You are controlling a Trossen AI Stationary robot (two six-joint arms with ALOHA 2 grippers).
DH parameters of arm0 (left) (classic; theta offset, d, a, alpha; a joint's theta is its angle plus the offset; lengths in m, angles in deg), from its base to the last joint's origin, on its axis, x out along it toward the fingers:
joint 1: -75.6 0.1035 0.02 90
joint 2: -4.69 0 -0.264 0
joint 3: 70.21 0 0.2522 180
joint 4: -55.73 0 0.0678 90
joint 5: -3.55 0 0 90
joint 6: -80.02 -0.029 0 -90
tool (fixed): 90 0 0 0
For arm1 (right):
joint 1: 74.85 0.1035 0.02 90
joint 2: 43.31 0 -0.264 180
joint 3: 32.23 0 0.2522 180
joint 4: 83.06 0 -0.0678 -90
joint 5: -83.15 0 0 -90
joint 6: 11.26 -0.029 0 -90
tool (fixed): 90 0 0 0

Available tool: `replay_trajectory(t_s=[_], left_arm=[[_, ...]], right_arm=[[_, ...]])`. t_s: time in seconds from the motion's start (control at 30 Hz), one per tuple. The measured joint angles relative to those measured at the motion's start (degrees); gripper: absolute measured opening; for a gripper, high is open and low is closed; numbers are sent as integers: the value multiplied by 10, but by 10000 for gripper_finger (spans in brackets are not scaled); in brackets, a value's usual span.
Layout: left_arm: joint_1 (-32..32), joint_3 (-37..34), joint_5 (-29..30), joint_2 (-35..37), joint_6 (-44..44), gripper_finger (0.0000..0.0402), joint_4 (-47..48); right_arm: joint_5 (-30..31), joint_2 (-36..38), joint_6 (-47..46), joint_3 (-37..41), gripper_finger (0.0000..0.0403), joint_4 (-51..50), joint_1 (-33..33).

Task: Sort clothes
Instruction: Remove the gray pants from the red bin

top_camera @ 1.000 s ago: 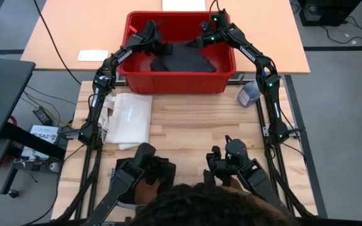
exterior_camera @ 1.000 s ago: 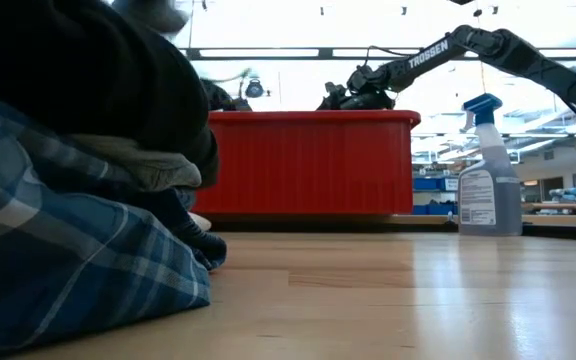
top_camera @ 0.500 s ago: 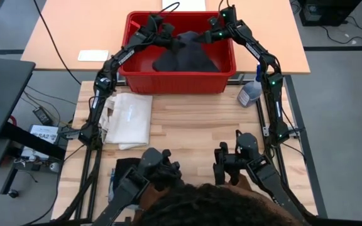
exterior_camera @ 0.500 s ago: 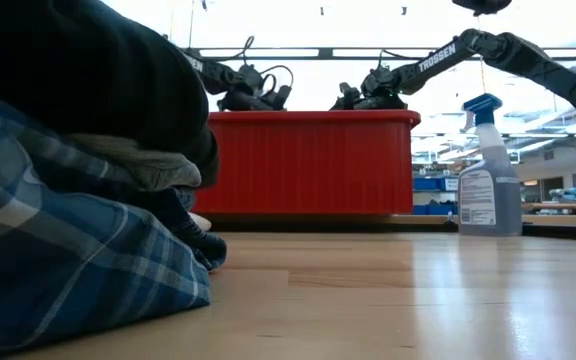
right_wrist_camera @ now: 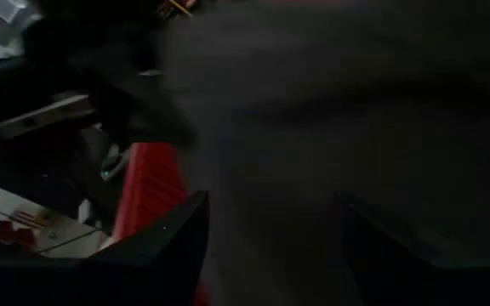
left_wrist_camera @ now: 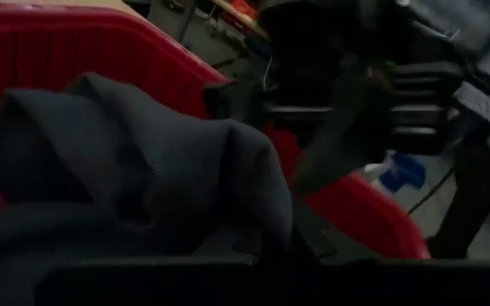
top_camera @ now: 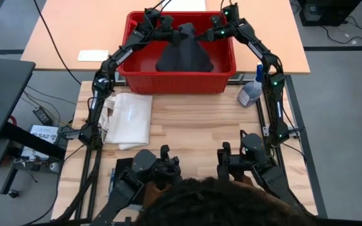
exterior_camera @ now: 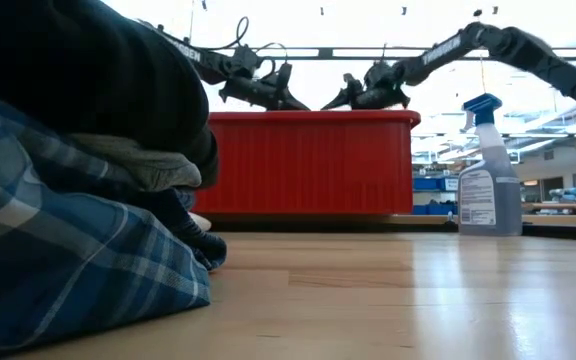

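A pale wooden table carries the work, with a tan tabletop beyond it and a bright, glass-walled room behind in the low view. Nearest the low camera, a blue-and-white plaid cloth lies heaped under black fabric at the table's near edge, well apart from both grippers. A person's dark hair fills the near edge of the high view. Further in, a white tote bag lies flat on the left side of the table, near the left arm's base and well short of its gripper. A spray bottle stands at the right, beside the right arm. At the far end sits a red bin. Both grippers hang over it: the left gripper and the right gripper each pinch the dark grey cloth from either side, its top drawn up into a peak between them, its lower part draped in the bin.
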Motion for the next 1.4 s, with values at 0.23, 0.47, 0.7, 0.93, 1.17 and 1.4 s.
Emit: replay_trajectory(t_s=[0.23,0.47,0.7,0.93,1.17,1.4], left_arm=[[-4,1,-4,0,66,21,-146],[-15,1,66,0,107,21,-231],[-19,1,90,0,124,20,-229],[-23,1,105,0,133,20,-225],[-26,1,111,1,141,20,-248],[-26,1,104,17,151,20,-308]], right_arm=[[127,78,149,-1,255,-49,14],[196,114,227,-2,262,-80,45],[327,111,293,0,323,-137,111],[471,113,305,0,395,-134,164],[541,106,270,9,380,-104,184],[552,100,221,11,380,-108,162]])
